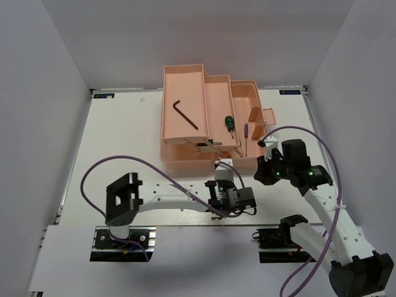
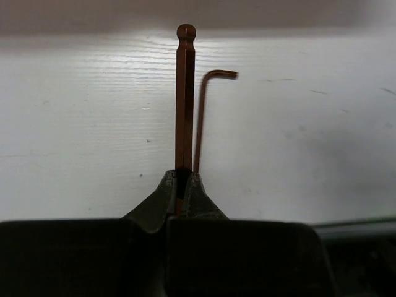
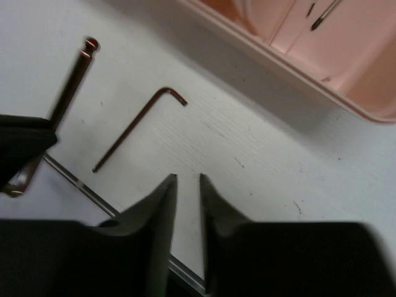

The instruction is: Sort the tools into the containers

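Stretching low and nearly flat from its base toward the toolbox (image 1: 185,156), the left arm (image 1: 167,198) ends just short of the box's near wall. The left gripper (image 2: 181,176) is pressed together on a ball-ended hex key (image 2: 185,99), pinching the lower shaft so that the ball tip points toward the toolbox. A thin hex key (image 2: 199,124) lies flat on the table (image 1: 124,136) just beside the held one, near the toolbox's front wall, its short bend at the end nearer the box. The right arm (image 1: 328,210) rises from its base and bends at the elbow toward the toolbox's right end. The right gripper (image 3: 187,179) hovers over bare table in front of the box, fingers slightly parted with nothing between them. Inside the toolbox, a dark hex key (image 1: 184,115) lies in the left tray, and a green-handled screwdriver (image 1: 229,123) and a purple-handled driver (image 1: 245,131) lie toward the right.
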`<state>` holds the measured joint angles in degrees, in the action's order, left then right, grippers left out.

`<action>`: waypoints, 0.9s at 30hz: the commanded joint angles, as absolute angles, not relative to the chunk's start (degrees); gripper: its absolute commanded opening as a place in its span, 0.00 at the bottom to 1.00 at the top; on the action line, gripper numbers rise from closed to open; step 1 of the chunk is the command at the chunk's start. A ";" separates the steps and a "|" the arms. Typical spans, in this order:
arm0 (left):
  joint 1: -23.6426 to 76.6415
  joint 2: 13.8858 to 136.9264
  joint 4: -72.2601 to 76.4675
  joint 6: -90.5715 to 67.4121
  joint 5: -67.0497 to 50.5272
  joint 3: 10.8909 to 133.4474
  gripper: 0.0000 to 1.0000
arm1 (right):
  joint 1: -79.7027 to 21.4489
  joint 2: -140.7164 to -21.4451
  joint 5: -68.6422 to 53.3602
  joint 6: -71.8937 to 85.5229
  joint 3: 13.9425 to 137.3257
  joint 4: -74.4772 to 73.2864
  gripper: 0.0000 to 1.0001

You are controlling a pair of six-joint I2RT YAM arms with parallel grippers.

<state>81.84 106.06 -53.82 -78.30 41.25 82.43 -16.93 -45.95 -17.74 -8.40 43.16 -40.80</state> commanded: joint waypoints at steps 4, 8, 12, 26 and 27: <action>85.87 89.16 -53.09 -63.38 48.77 85.87 0.00 | -16.70 -47.90 -23.65 -10.73 40.70 -43.16 0.53; 85.79 78.97 -49.67 -52.42 54.48 84.03 0.00 | -16.70 -47.37 -21.18 -10.02 39.73 -41.22 0.53; 81.75 71.83 -41.43 -39.34 62.83 81.47 0.00 | -16.96 -48.34 -26.69 -11.16 39.20 -41.39 0.50; 49.32 89.10 -28.92 -13.97 46.07 101.84 0.00 | -23.29 -60.46 -29.02 -9.14 42.71 -35.25 0.37; 46.70 90.60 -28.92 -13.97 44.84 102.91 0.00 | -23.73 -60.73 -27.79 -8.53 42.98 -34.98 0.37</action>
<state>51.53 87.50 -29.65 -17.43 52.01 98.85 -22.22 -59.94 -30.02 -10.35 40.03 -38.46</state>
